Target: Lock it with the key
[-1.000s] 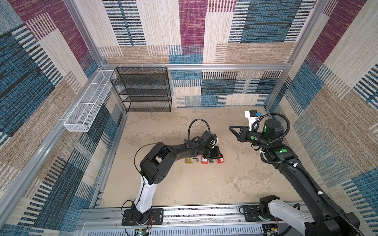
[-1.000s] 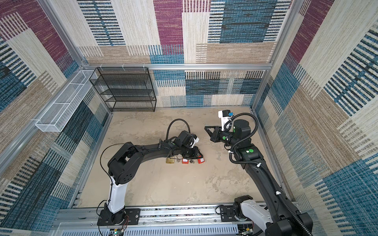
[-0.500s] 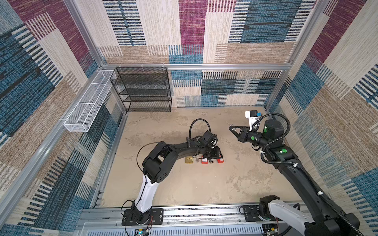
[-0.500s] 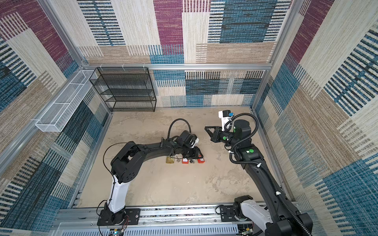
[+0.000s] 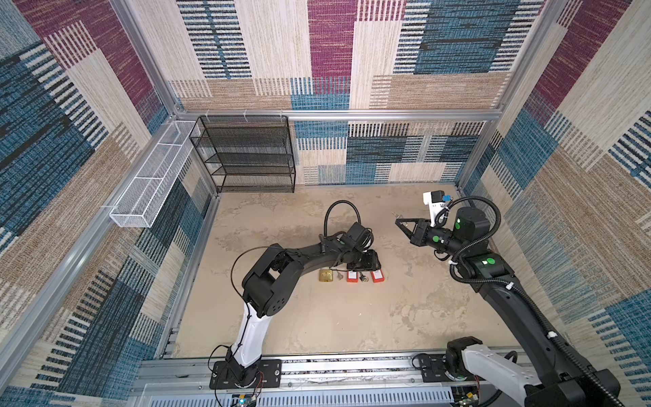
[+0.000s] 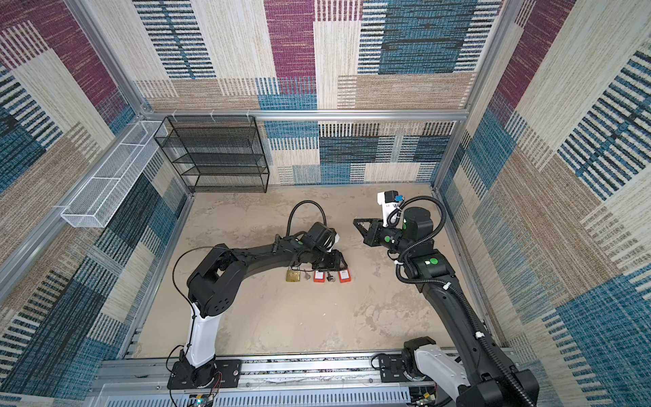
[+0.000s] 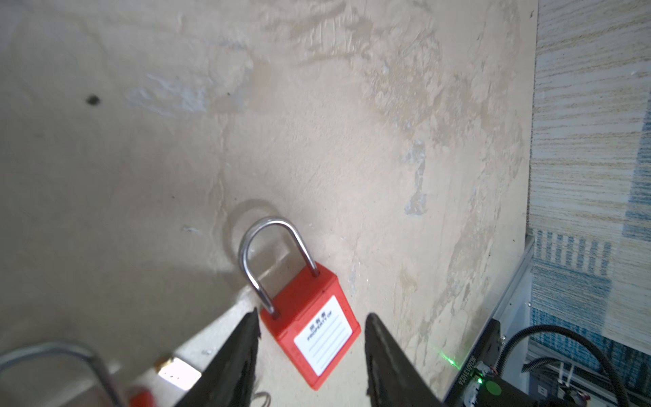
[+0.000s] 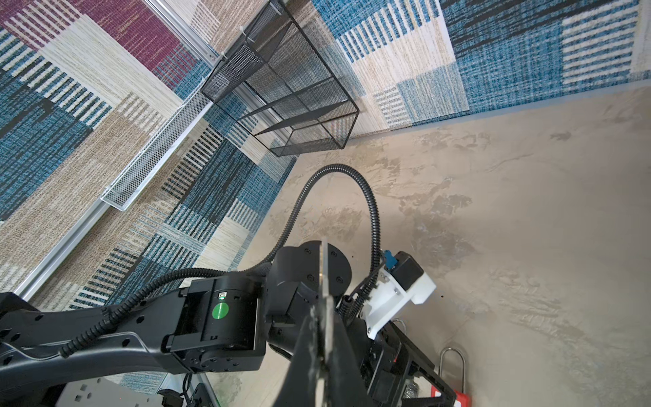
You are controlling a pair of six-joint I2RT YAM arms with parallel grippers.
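left wrist view: my left gripper [image 7: 312,315] is apart, astride the red padlock [image 7: 310,327] on the table [image 7: 317,141], i think to steady it; my right gripper [image 8: 326,310] clamps the key [image 8: 324,267], ready for inserting.

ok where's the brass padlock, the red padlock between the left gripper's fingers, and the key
brass padlock [image 5: 326,276]: in a top view, body centre
red padlock [image 7: 323,340]: left wrist view, white label
key [image 8: 324,267]: right wrist view, bare blade
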